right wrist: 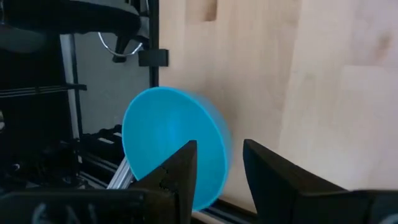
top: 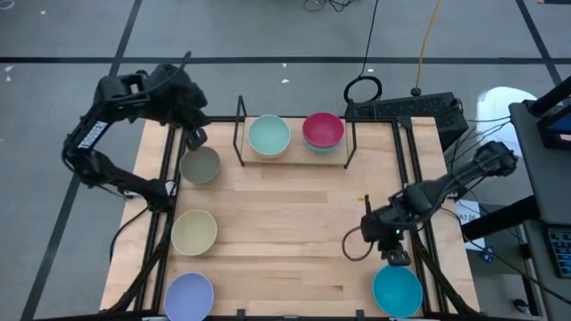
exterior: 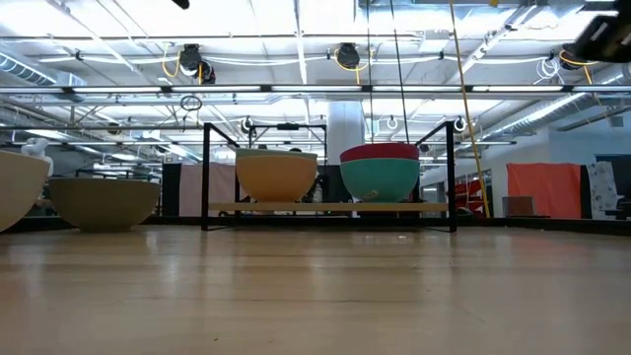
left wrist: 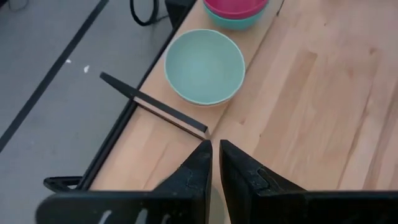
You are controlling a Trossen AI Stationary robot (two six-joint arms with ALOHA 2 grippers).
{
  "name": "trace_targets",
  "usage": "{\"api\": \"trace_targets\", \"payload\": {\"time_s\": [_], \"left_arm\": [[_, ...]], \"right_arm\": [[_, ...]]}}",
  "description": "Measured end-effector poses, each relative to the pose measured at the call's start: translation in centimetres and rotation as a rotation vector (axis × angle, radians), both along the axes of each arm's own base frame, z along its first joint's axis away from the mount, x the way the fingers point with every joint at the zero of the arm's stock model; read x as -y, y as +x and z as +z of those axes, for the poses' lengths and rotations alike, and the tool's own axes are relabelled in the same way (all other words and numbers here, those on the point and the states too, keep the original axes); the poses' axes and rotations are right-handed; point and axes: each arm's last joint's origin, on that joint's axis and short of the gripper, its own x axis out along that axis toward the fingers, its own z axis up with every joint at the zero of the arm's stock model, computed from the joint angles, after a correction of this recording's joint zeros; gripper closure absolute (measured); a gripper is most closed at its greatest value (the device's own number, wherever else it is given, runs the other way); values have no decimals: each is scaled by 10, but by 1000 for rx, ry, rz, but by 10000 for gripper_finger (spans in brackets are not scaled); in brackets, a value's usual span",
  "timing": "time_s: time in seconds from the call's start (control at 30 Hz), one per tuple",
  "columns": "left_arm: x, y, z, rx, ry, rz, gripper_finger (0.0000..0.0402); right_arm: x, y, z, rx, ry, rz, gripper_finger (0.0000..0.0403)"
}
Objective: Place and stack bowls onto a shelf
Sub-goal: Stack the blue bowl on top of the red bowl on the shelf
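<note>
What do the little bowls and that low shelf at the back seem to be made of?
The mint green bowl and magenta bowl look like matte plastic or glazed ceramic: flat, even colour, smooth rims, little shine. It is hard to say which. The shelf looks like thin black metal rods carrying a light wooden board, pale like the table.

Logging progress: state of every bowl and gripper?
mint green bowl: on shelf, upright
magenta bowl: on shelf, nested in lower teal bowl
grey-olive bowl: on table
pale yellow bowl: on table
lavender bowl: on table
front teal bowl: on table
right gripper: part open, above front teal bowl
left gripper: shut and empty, high above the table
</note>
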Motion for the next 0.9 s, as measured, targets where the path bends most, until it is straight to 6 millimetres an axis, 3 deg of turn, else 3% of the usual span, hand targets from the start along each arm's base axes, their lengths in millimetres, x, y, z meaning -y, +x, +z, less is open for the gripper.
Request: {"api": "trace_targets", "payload": {"time_s": [0.33,0.9], "left_arm": [[5,-11,5,31,8,12,364],[4,-11,5,45,-16,48,364]], "right_arm": [[-18,-17,-39,-76,-53,-17,280],[-32,-33,-73,-35,-86,1,280]]}}
